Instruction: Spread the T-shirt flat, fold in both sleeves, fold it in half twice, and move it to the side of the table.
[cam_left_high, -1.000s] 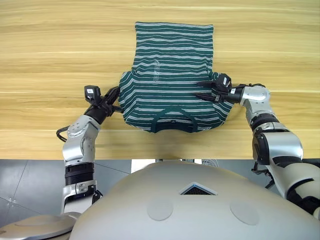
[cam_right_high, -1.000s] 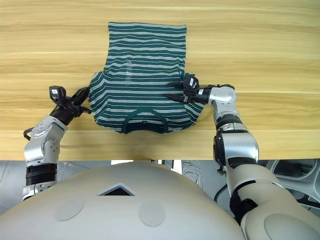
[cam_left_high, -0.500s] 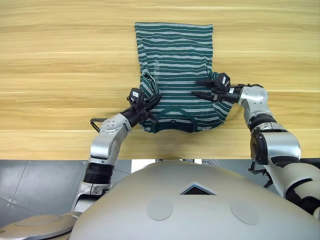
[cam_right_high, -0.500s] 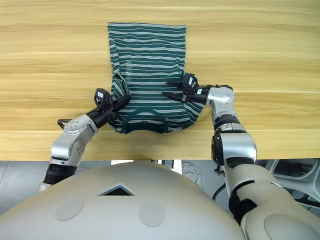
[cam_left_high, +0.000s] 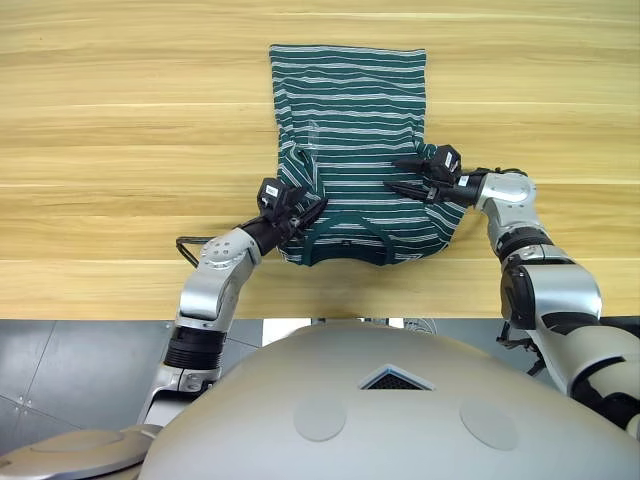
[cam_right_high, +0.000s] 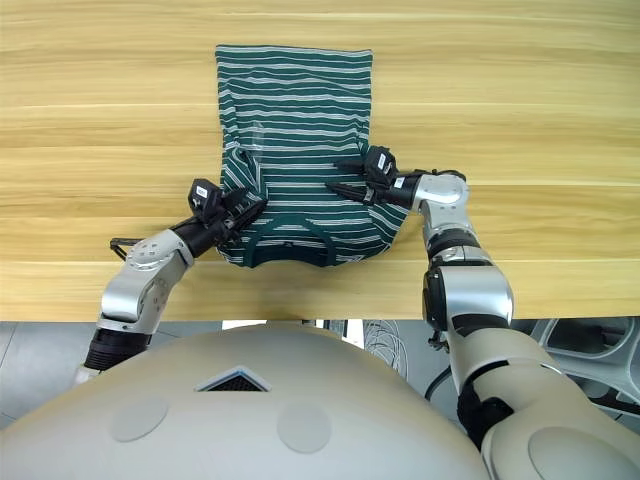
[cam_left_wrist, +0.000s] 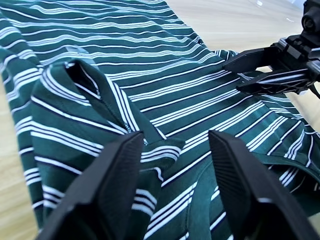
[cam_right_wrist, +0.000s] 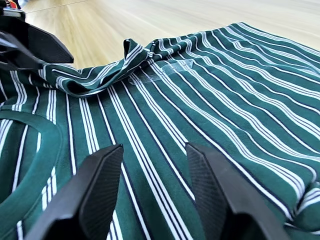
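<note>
From the head views, the T-shirt (cam_left_high: 350, 110) lies mid-table (cam_left_high: 120, 120), collar at the near edge. My left gripper (cam_left_high: 312, 207) sits at the shirt's near left, jaws open. My right gripper (cam_left_high: 393, 174) is over the right shoulder, jaws open too.

In the left wrist view, the left sleeve (cam_left_wrist: 75, 110) is folded in but rumpled. I'd press it flat before folding the right one.

In the right wrist view, there's a clear patch (cam_right_wrist: 175, 66) on the chest. I can't read any writing on it.
</note>
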